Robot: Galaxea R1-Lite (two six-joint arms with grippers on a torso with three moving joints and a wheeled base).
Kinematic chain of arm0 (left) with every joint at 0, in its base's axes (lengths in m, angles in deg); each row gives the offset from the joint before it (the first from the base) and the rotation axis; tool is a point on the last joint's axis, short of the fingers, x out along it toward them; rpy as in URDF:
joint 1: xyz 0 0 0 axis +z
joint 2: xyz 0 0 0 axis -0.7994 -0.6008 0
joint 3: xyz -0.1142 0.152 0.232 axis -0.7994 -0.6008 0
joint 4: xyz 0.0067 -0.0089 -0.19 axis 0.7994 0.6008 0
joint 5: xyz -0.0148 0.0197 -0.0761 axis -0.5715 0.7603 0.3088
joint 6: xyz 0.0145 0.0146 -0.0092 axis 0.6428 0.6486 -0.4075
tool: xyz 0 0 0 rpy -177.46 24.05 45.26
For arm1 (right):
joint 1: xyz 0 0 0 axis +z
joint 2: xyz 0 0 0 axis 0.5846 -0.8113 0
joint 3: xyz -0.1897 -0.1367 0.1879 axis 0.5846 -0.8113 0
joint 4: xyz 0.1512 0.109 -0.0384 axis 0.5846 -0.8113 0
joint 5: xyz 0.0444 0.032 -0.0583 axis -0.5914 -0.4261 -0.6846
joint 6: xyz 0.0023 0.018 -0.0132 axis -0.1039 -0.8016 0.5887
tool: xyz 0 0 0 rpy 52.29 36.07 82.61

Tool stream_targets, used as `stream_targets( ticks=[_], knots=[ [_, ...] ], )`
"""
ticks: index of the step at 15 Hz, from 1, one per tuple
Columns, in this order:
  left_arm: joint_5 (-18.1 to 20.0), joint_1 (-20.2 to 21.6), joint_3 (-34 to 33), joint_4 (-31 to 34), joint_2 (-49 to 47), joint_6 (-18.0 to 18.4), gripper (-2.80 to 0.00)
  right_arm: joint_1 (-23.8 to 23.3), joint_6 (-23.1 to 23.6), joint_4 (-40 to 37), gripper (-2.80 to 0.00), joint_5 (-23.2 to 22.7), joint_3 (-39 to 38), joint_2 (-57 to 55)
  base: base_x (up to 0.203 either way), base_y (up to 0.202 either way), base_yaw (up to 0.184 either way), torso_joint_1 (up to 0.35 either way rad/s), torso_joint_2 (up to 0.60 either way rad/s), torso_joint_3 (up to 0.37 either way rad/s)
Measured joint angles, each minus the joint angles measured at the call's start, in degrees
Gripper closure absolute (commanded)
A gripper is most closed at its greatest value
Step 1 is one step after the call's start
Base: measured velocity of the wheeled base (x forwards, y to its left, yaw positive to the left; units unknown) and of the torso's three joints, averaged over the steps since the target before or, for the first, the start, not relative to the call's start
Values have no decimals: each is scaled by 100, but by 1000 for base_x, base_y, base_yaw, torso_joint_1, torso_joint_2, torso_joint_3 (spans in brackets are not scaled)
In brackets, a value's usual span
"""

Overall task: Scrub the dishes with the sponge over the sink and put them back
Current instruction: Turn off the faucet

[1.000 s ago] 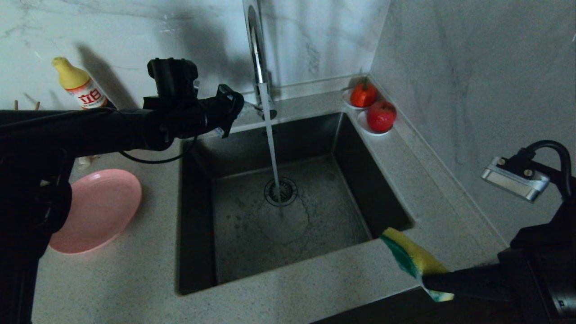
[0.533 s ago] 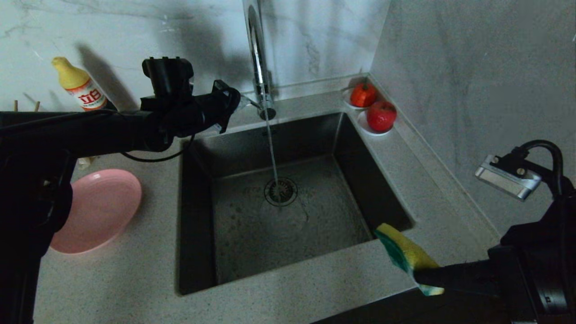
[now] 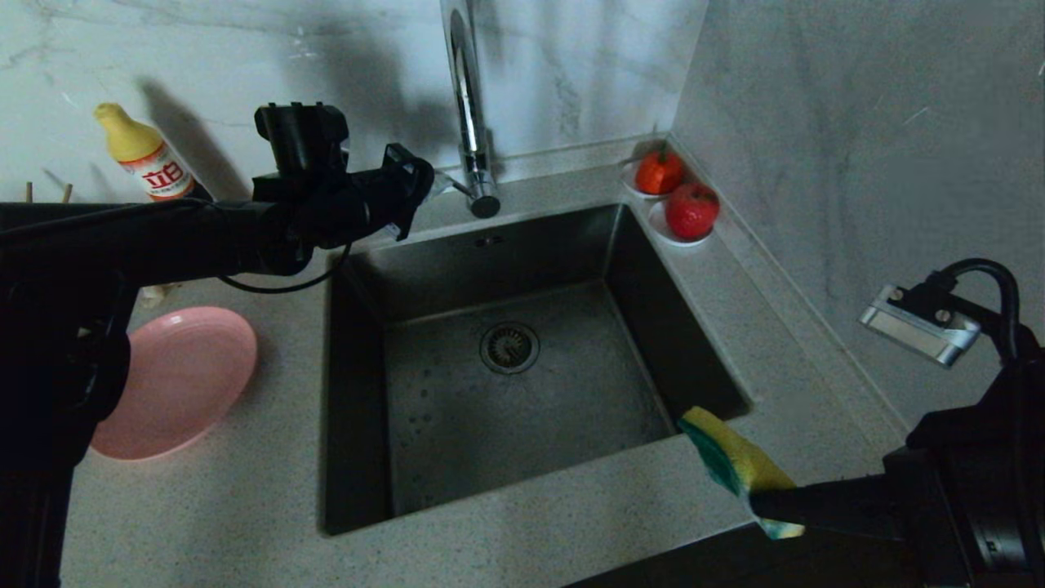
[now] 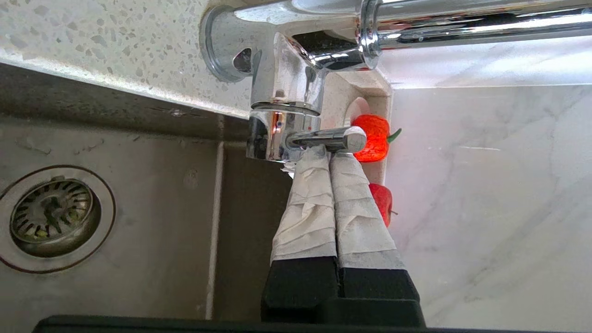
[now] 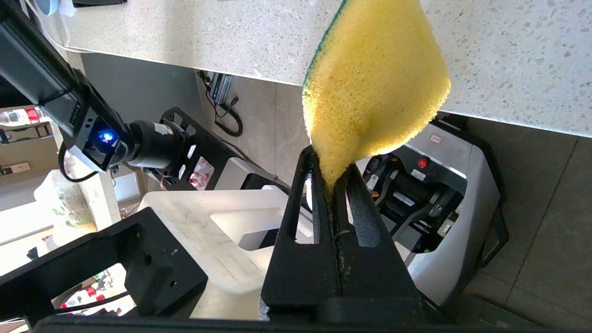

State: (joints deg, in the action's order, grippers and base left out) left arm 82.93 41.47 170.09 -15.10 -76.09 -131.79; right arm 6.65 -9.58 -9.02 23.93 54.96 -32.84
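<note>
My left gripper (image 3: 441, 186) is shut, and its white-wrapped fingertips (image 4: 319, 159) press against the lever (image 4: 326, 138) of the chrome faucet (image 3: 465, 90) behind the sink (image 3: 359, 392). No water runs from the spout. My right gripper (image 3: 763, 500) hangs over the counter's front edge by the sink's near right corner. It is shut on the yellow sponge (image 3: 731, 461) with the green face (image 5: 374, 88), which sticks up from the jaws. The pink plate (image 3: 175, 380) lies on the counter left of the sink. Two thin wooden tips (image 3: 29, 191) at the far left look like the chopsticks. The bowl is hidden.
A yellow-capped detergent bottle (image 3: 143, 155) stands against the back wall at the left. Two red fruits (image 3: 660, 171) (image 3: 691, 210) sit on small white saucers in the back right corner. The side wall runs close along the right counter. The drain strainer (image 3: 509, 347) sits mid-basin.
The water stream thinned and then stopped. My left gripper shifted slightly left at the faucet lever. My right gripper barely moved the sponge.
</note>
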Motion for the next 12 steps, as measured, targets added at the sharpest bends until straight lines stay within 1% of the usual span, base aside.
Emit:
stream_targets(
  ticks=[2, 5, 8, 9, 10, 11, 12],
  knots=[
    [16, 1, -75, 96, 126, -7, 0, 0, 1, -5, 0, -2, 0, 5, 0, 0, 0, 0, 0, 0],
    [115, -128, -467, 485, 741, -12, 0, 0, 5, -8, 0, 0, 2, -1, 0, 0, 0, 0, 0, 0],
    [163, -299, -872, 1245, 1642, 25, 0, 10, 5, -19, 0, 29, 5, -18, 0, 0, 0, 0, 0, 0],
    [162, -349, -966, 1653, 1956, 101, 0, 16, 5, -40, 0, 52, 2, -22, 0, 0, 0, 0, 0, 0],
    [155, -387, -1026, 2119, 2293, 276, 0, 21, -4, -94, 0, 66, -2, -15, 0, 0, 0, 0, 0, 0],
    [130, -402, -1066, 2589, 2620, 532, 0, 24, -11, -151, 0, 101, -9, -9, 0, 0, 0, 0, 0, 0],
    [40, -410, -1125, 3109, 2981, 906, 0, 40, -12, -203, 0, 174, -11, 0, 0, 0, 0, 0, 0, 0]
  ],
)
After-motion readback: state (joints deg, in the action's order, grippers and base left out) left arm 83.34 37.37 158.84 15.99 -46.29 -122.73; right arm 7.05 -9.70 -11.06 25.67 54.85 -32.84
